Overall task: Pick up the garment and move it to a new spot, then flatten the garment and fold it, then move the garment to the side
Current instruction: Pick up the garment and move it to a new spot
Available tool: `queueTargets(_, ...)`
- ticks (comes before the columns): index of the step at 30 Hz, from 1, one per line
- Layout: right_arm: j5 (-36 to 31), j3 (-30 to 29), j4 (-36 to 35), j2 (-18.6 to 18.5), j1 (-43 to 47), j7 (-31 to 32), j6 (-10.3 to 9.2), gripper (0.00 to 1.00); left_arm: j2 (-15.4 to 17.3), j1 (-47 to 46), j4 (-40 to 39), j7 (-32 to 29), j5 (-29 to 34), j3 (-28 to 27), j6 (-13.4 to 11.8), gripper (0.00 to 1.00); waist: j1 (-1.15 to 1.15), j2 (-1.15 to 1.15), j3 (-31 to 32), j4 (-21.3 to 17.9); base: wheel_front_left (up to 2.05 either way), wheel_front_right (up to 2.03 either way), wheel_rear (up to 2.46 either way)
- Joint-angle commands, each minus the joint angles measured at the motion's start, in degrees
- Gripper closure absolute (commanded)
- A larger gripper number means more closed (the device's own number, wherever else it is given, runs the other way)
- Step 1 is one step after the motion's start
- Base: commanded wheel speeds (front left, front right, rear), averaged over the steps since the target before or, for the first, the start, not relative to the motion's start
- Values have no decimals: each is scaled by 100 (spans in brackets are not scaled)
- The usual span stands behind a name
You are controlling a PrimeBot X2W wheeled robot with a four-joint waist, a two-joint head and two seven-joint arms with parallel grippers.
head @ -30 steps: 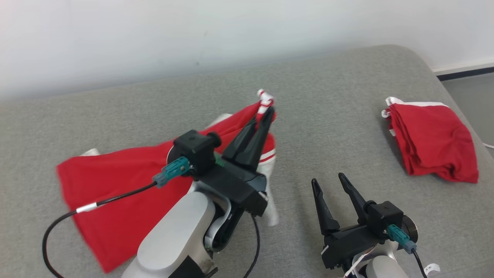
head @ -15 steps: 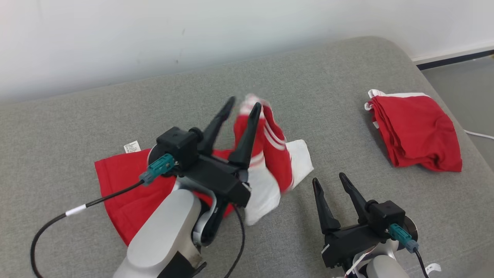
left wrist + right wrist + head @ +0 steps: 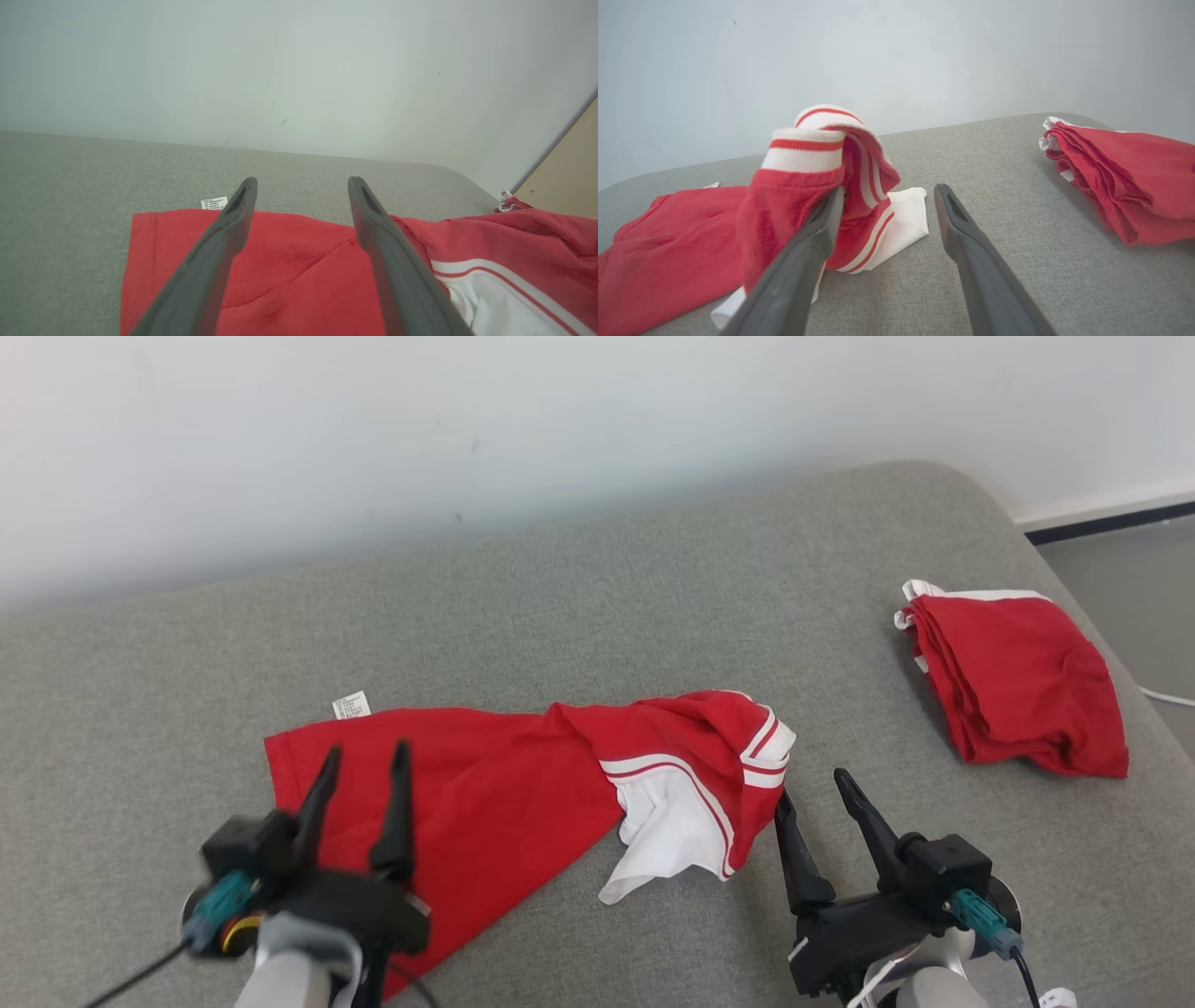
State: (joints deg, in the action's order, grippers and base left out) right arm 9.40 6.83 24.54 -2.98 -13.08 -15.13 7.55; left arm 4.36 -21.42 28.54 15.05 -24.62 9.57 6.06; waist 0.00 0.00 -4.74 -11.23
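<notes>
1x red/white shirt (image 3: 485,784), crumpled, on grey cushion (image 3: 607,597). My L gripper (image 3: 366,749) over it, jaws wide; my R gripper (image 3: 811,785) just beside its sleeve, wide. 1x folded red garment (image 3: 1018,681), far R.

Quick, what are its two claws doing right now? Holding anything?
Its left gripper is open, holding nothing.
Its right gripper is open, holding nothing.

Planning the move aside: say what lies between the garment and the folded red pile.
Bare grey cushion lies between the garment and the folded red pile; the head view shows it.
</notes>
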Motion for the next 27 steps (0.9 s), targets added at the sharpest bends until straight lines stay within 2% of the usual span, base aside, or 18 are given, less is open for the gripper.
queueTargets(1,-22,-12,-6,17,90,2,-14,0,8,221,-70,18,102,-143,24,0,0,0,102,39,0,0,0)
queueTargets(9,-35,-135,-16,15,243,2,-14,0,-92,1326,-800,18,744,-1041,94,0,0,0,269,128,0,0,0)
queueTargets(15,-26,-159,-41,16,388,2,-14,0,-145,1985,-1278,18,1043,-1322,126,0,0,0,382,147,0,0,0)
queueTargets(20,-15,-194,-40,16,492,2,-14,0,-148,2252,-1414,18,983,-1423,134,0,0,0,435,150,0,0,0)
queueTargets(27,-54,-232,-24,15,645,2,-14,0,-150,2642,-1656,18,1111,-1582,28,0,0,0,524,151,0,0,0)
